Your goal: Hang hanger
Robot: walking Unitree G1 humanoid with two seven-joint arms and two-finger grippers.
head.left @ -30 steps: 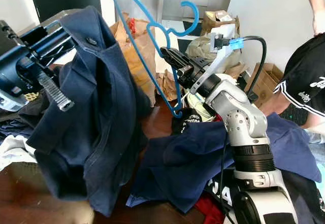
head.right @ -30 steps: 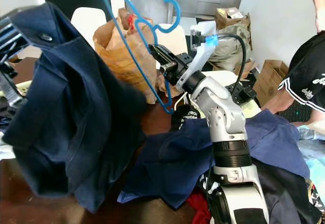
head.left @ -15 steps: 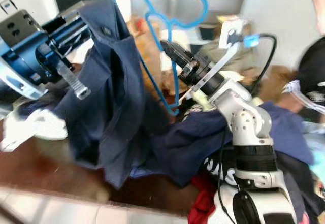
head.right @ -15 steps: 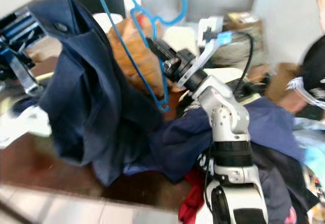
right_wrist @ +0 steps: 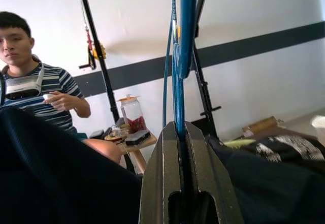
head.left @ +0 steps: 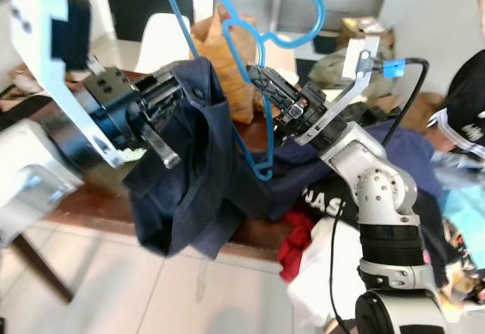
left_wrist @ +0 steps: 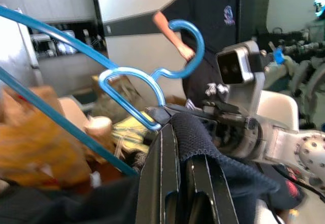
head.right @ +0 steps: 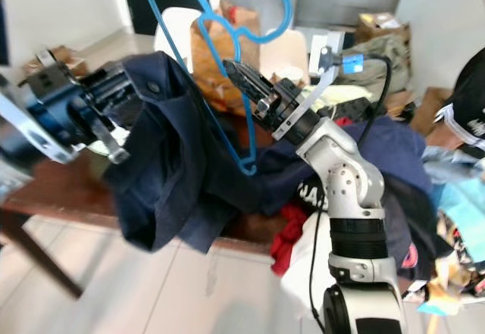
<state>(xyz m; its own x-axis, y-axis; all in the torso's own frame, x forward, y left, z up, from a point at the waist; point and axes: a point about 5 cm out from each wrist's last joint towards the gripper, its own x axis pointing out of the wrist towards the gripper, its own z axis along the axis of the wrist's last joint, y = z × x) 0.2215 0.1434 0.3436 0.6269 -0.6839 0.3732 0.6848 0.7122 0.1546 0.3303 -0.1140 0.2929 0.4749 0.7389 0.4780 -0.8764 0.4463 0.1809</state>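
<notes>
blue hanger (head.left: pixel 227 54) top cut off, left gripper (head.left: pixel 170 114) fingertips buried in navy garment (head.left: pixel 193 175)

I saw a bright blue hanger (head.left: pixel 250 54) beside a navy garment (head.left: pixel 193 167). Near that garment lay red cloth (head.left: pixel 297 235) on a dark brown table (head.left: pixel 91 201), and a person wore a navy-and-white striped shirt (right_wrist: pixel 48 94).

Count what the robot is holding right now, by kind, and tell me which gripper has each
Blue hangers: 1, the blue plastic hanger, clamped in the right gripper.
Navy garments: 1, the dark navy garment, gripped by the left gripper and hanging past the table edge.
Total: 2 held things.
</notes>
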